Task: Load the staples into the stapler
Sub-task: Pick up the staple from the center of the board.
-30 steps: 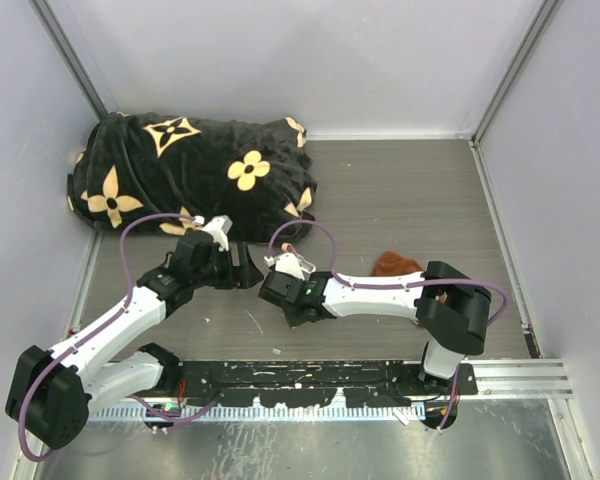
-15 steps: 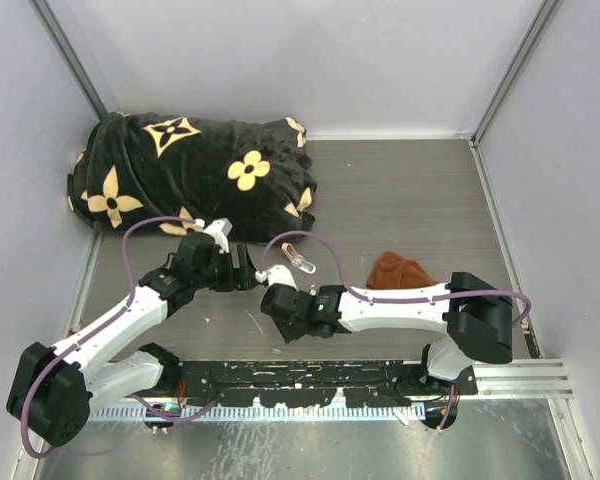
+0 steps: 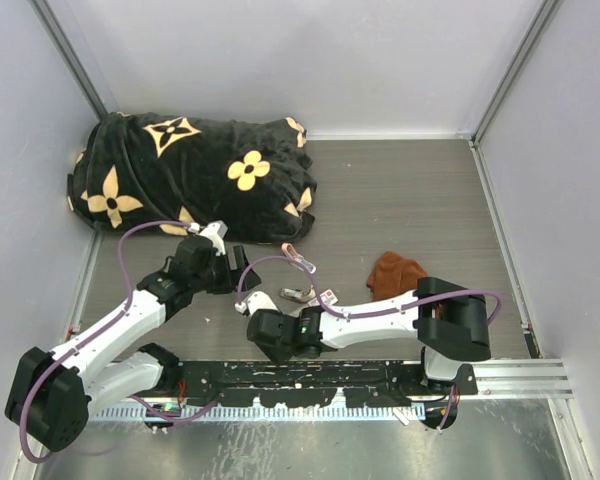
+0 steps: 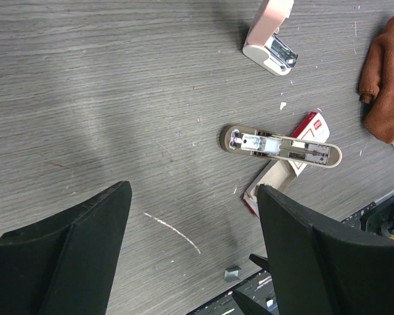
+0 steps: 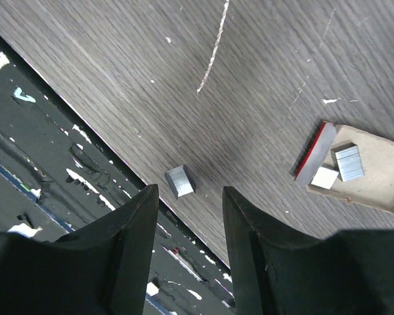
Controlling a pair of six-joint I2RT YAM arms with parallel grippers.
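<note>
Both claws are spread and empty: the right gripper [image 5: 187, 192] hangs over a loose block of staples [image 5: 179, 181] at lower centre of its view, the box [image 5: 371, 180] at right, while the left gripper [image 4: 194, 191] overlooks the stapler base [image 4: 279, 146] lying across that box mid-frame, a separate pink-and-white stapler at upper right.

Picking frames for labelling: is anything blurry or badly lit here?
Right wrist: the staple block is sharp, the near fingers dark and soft. Left wrist: the stapler base is crisp, with a soft shadow to its left. Top external: even light, no glare.
</note>
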